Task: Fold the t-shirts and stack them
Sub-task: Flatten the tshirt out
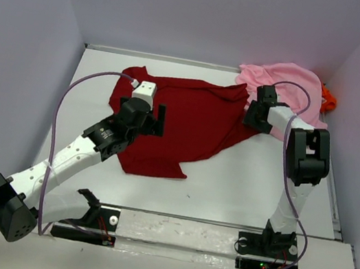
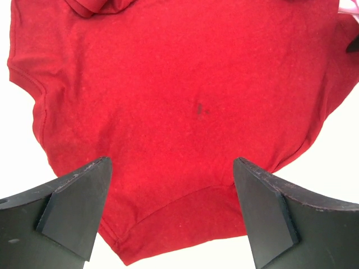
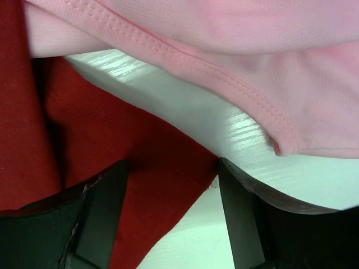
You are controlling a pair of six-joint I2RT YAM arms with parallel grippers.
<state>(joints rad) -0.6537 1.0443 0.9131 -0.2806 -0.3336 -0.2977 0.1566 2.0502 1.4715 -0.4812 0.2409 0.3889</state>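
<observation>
The dark red t-shirt (image 1: 189, 122) lies spread and rumpled on the white table (image 1: 247, 188). The light pink t-shirt (image 1: 293, 85) is bunched at the back right, with the bright orange t-shirt (image 1: 328, 99) peeking out behind it. My left gripper (image 1: 153, 121) is open and hovers over the red shirt's left part; in the left wrist view (image 2: 171, 190) the red shirt (image 2: 185, 84) fills the space below the jaws. My right gripper (image 1: 251, 118) is open; in the right wrist view (image 3: 171, 190) it straddles a corner of the red shirt (image 3: 151, 185), with the pink shirt (image 3: 252, 56) just beyond.
Grey walls enclose the table on the left, back and right. A metal rail (image 1: 186, 219) runs along the near edge by the arm bases. Bare white table shows in front of the red shirt.
</observation>
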